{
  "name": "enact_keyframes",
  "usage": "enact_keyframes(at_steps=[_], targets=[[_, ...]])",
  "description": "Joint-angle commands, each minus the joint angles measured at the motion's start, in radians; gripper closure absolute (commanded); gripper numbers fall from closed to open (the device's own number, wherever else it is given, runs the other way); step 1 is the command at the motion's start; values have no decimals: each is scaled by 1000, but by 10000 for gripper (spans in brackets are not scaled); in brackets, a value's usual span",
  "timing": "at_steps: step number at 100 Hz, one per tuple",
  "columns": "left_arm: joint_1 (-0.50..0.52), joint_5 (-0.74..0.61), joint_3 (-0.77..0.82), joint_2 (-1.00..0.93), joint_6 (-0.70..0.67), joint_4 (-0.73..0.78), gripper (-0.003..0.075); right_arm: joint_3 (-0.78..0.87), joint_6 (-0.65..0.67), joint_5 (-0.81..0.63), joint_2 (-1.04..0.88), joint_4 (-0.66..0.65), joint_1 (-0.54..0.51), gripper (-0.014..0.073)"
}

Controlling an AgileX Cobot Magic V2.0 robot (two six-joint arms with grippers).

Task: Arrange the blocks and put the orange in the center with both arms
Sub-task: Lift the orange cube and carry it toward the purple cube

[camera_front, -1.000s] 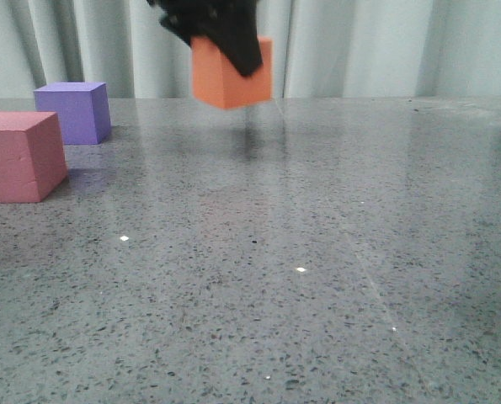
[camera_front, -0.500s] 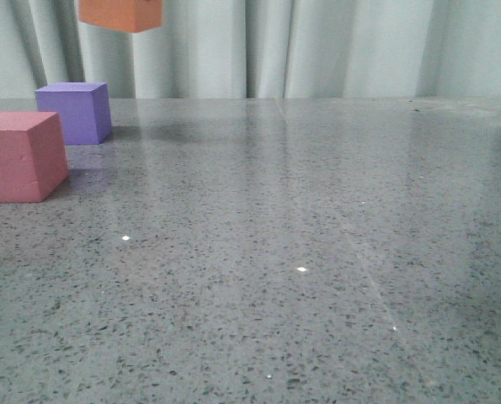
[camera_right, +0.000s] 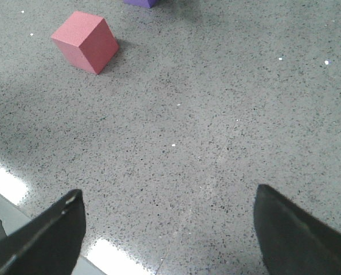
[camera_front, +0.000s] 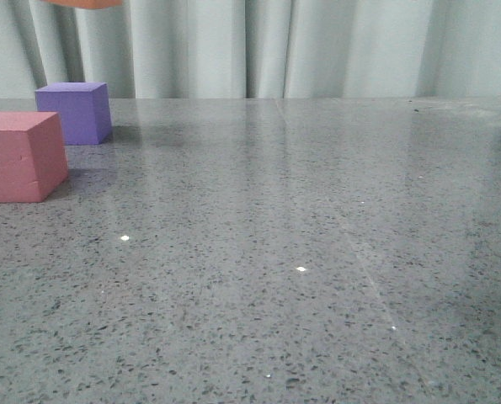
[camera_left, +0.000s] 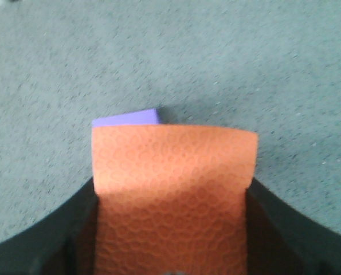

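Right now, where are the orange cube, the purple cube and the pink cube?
orange cube (camera_left: pixel 173 195), left wrist view, textured face.
purple cube (camera_front: pixel 73 114), front view, front face.
pink cube (camera_front: pixel 18 164), front view, front face.

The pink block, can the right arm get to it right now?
Probably yes. The right gripper is open and empty above bare table, and nothing stands between it and the pink block.

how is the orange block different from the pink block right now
The orange block is held between the left gripper's fingers, up off the table; the pink block sits on the table, untouched. In the front view, the orange block shows only as a sliver at the top edge, while the pink block is nearly whole at the left edge. Both are plain matte cubes.
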Motion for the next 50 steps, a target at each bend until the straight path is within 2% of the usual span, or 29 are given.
enact_keyframes(at_steps=[1, 20, 50], targets=[[32, -76, 35, -88, -18, -15, 649, -25, -11, -76, -7, 0, 0, -4], [72, -152, 196, -150, -18, -57, 649, -25, -11, -81, -7, 0, 0, -4], [79, -269, 312, -150, -33, -86, 649, -25, -11, -83, -7, 7, 0, -4]])
